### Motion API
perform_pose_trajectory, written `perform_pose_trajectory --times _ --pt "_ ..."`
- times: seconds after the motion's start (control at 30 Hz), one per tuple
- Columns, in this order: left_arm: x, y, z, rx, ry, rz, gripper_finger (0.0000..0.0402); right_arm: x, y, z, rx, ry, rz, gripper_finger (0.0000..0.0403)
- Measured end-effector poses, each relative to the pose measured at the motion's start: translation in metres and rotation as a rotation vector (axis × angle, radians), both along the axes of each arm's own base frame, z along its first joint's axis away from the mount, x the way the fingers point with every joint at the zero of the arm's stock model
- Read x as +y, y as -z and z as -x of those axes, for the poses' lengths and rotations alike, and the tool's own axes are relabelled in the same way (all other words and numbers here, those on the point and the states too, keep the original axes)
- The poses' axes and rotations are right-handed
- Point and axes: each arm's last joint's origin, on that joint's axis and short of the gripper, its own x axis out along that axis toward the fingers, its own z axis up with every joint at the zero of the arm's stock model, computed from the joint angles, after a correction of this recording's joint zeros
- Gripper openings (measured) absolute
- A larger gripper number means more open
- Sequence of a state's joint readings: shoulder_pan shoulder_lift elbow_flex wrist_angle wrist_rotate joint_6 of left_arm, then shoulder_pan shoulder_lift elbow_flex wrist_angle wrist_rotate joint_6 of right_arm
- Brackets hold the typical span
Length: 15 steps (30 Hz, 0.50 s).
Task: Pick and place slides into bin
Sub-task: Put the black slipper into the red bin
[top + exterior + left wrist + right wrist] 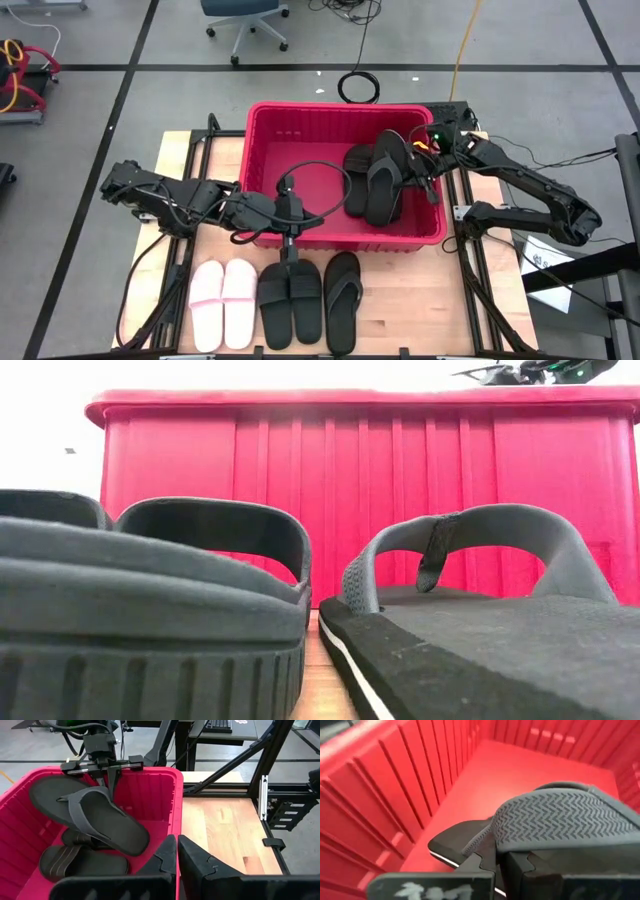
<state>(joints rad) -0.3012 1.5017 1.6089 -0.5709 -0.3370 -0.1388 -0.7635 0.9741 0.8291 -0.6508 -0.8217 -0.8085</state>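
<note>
A: Where is the right claw?

B: Over the right part of the bin, clamped on a black thong flip-flop by its strap, the sole hanging tilted above the bin floor. Two black sandals lie under it inside the bin.

A: And the left claw?

B: High above the bin's front edge, fingers almost together with a thin gap, holding nothing.

A: What remains on the bench?

B: A pale pink pair at the left, a black wide-strap pair beside it, and one black flip-flop next to that, all in a row before the bin.
</note>
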Motion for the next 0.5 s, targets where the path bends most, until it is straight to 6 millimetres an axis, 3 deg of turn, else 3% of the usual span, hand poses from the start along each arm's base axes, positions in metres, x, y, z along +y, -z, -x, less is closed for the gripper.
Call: perform_pose_trajectory --times 0.33,0.5 --pt "0.000 0.000 0.000 0.000 0.000 0.000 0.0012 -0.001 0.011 -0.007 0.031 -0.079 0.002 0.0000" --pt "0.000 0.000 0.000 0.001 0.000 -0.001 0.0015 -0.003 0.013 -0.006 0.103 0.001 0.014 0.0000"
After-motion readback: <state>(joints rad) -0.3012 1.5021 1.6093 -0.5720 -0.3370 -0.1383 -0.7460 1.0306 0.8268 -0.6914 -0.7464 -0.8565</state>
